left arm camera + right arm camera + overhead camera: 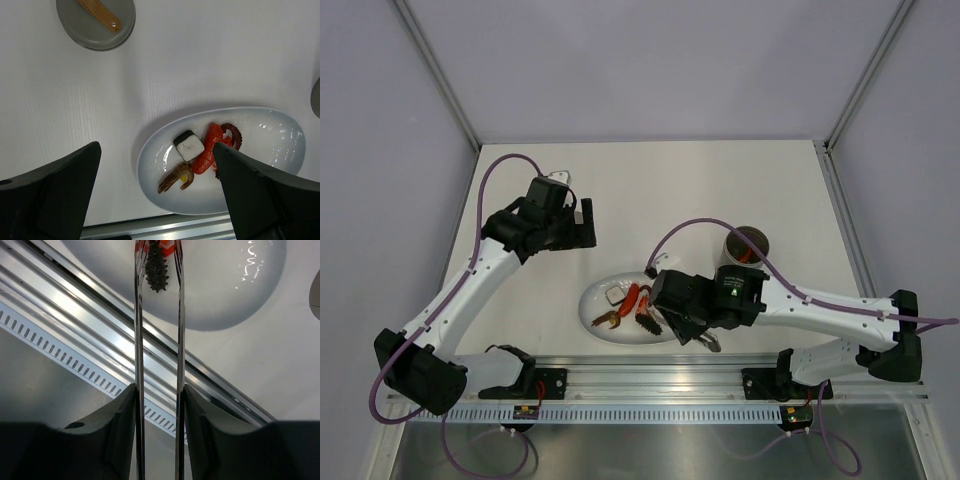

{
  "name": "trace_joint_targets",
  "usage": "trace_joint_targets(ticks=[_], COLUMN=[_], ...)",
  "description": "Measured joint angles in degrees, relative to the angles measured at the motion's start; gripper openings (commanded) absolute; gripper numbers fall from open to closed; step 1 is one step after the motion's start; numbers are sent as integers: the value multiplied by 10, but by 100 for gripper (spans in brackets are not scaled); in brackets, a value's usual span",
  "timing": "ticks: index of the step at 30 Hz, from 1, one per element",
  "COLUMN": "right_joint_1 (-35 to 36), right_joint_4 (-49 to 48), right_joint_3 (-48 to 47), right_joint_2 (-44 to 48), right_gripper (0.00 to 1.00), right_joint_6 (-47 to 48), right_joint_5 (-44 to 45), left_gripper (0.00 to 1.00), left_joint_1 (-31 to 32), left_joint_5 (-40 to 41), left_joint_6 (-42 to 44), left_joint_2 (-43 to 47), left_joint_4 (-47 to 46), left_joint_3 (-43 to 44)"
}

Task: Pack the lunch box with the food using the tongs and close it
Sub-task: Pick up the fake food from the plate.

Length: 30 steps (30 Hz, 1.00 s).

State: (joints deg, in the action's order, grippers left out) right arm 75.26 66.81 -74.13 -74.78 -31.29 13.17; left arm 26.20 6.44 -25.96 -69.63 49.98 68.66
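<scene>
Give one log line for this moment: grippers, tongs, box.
left gripper: open, empty | right gripper: holds tongs | tongs: astride ridged piece on plate | box: open, lid off

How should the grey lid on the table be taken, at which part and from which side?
Take the tan handle on top of the lid, from straight above, fingers closing across its narrow width. The lid lies flat, its low rim against the table, so the handle is probably the only part to pinch.
</scene>
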Motion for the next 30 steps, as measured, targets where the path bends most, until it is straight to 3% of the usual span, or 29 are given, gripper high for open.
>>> trace_joint_targets(ticks=[7,23,26,30], right_joint_1=[3,5,5,5], right_joint_4=[-30,-32,-32,-32], right_joint_3=[0,25,31,32], right_joint_2=[-32,-61,-69,-71], right_gripper=[56,57,54,39], right_joint_6=[10,14,16,20], right_joint_5=[-21,-24,-27,-27], left_gripper=[99,99,99,99], left_joint_1=[0,0,0,0], left_joint_5=[0,0,0,0], left_joint_6=[0,0,0,0], left_joint_2=[0,0,0,0], left_joint_4=[1,1,1,1], left_joint_3=[0,0,0,0])
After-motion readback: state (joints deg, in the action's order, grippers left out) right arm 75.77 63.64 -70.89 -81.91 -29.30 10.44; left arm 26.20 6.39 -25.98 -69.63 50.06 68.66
